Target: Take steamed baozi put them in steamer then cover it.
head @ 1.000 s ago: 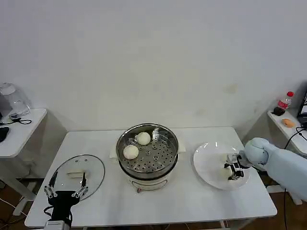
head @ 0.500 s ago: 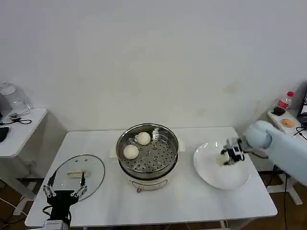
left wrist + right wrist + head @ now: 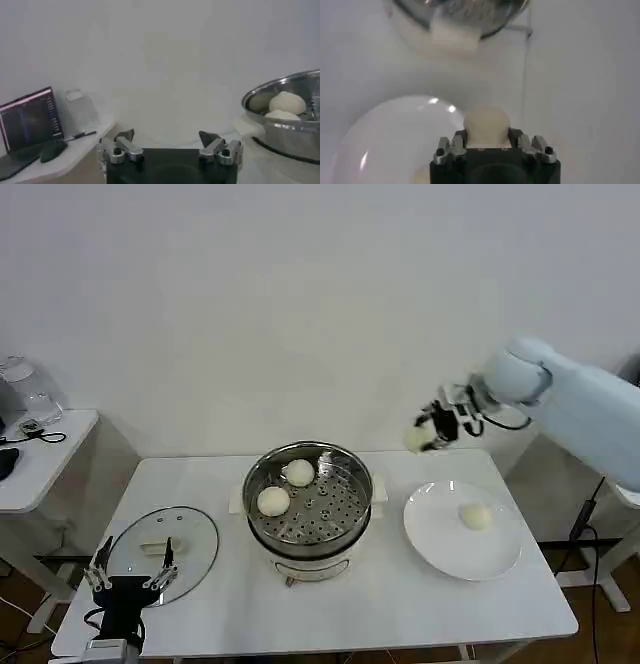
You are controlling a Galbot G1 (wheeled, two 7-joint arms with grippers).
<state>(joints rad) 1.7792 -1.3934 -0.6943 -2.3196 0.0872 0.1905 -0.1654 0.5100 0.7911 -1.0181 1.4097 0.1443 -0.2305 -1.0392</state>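
Table (image 3: 400,604) edges lie bare on the near side and between steamer (image 3: 308,499) and white plate (image 3: 462,529), backed by a plain white wall. Four baozi in all: two in the steamer at 10 o'clock, one on the plate, one baozi (image 3: 418,440) clamped in the right gripper (image 3: 432,430), high above the plate's 11 o'clock. Left gripper (image 3: 132,577) hangs spread wide at the cover's (image 3: 165,546) 6 o'clock edge.
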